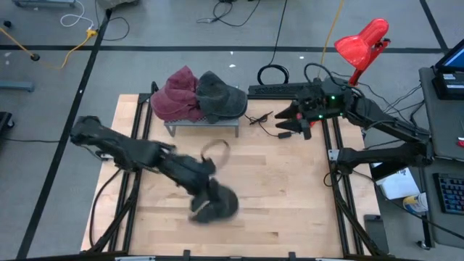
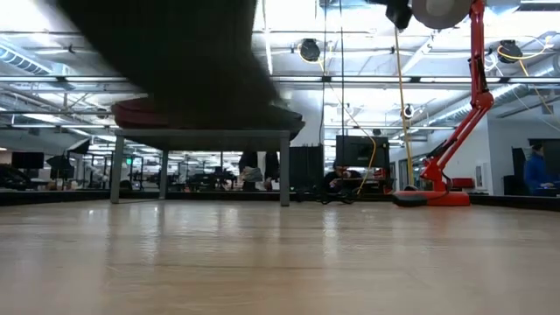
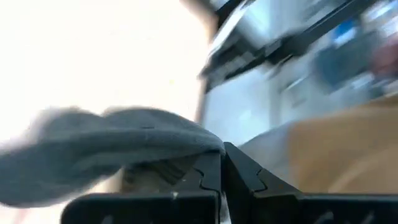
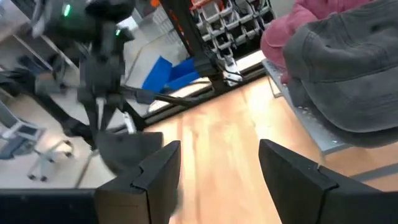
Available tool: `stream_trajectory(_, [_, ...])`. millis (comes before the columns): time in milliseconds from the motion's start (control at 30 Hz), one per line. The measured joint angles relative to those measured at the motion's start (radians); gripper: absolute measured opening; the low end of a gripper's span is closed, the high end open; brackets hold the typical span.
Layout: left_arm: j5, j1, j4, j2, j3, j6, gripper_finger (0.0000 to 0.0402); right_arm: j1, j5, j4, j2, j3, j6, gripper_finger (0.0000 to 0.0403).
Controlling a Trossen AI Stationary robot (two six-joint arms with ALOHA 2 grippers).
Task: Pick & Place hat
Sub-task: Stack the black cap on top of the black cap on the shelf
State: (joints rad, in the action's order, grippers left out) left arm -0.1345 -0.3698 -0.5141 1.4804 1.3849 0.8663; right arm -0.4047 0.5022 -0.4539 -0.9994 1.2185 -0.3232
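My left gripper (image 1: 206,194) reaches over the table's near middle and is shut on a dark grey hat (image 1: 220,206). In the low view the hat and arm show as a dark blur (image 2: 175,52) high above the tabletop. The left wrist view shows the grey hat (image 3: 112,146) beside my shut fingers (image 3: 222,165). A red hat (image 1: 177,94) and another dark grey hat (image 1: 221,98) rest on a metal rack (image 1: 203,125) at the table's far edge. My right gripper (image 1: 286,123) waits open, right of the rack, and touches nothing. My left gripper pinches the dark grey hat by its edge (image 3: 208,149) between the two shut fingers. The rest of the hat spreads out to one side of the fingers. The low view shows bare tabletop beneath, so the hat is lifted clear.
A tan loop (image 1: 215,150) moves with the left arm near the table's middle. A red desk lamp (image 1: 362,42) and cables (image 1: 272,72) stand at the far right corner. Bare wood (image 1: 290,188) spreads right of the held hat.
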Motion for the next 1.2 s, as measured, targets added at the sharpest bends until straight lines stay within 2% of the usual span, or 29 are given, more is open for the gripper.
stream_trajectory(167, [0.022,0.017,0.196,-0.163,0.0,0.06,0.0001,0.037,0.001,0.0,0.041,0.0,-0.115,0.021])
stream_trajectory(333, [0.094,0.036,0.399,-0.293,0.001,-0.07,0.0001,0.095,0.0,0.058,0.041,-0.005,-0.292,0.021])
stream_trajectory(433, [0.111,0.056,0.459,-0.347,0.001,-0.155,0.0,0.135,-0.002,0.235,0.037,-0.05,-0.398,0.0216])
stream_trajectory(567, [0.111,0.097,0.536,-0.396,0.001,-0.245,0.0,0.167,-0.001,0.534,0.021,-0.145,-0.592,0.025])
stream_trajectory(733, [0.033,0.163,0.646,-0.424,0.001,-0.322,0.0,0.191,-0.033,0.934,-0.018,-0.303,-0.828,0.0309])
stream_trajectory(867, [-0.037,0.223,0.7,-0.426,0.001,-0.346,0.0,0.212,-0.115,1.199,-0.064,-0.406,-0.914,0.0334])
stream_trajectory(1067, [-0.097,0.322,0.727,-0.38,0.001,-0.33,0.0,0.235,-0.181,1.274,-0.136,-0.417,-0.881,0.033])
stream_trajectory(1200, [-0.224,0.408,0.888,-0.315,0.001,-0.288,0.0,0.246,-0.186,1.286,-0.181,-0.383,-0.866,0.0328])
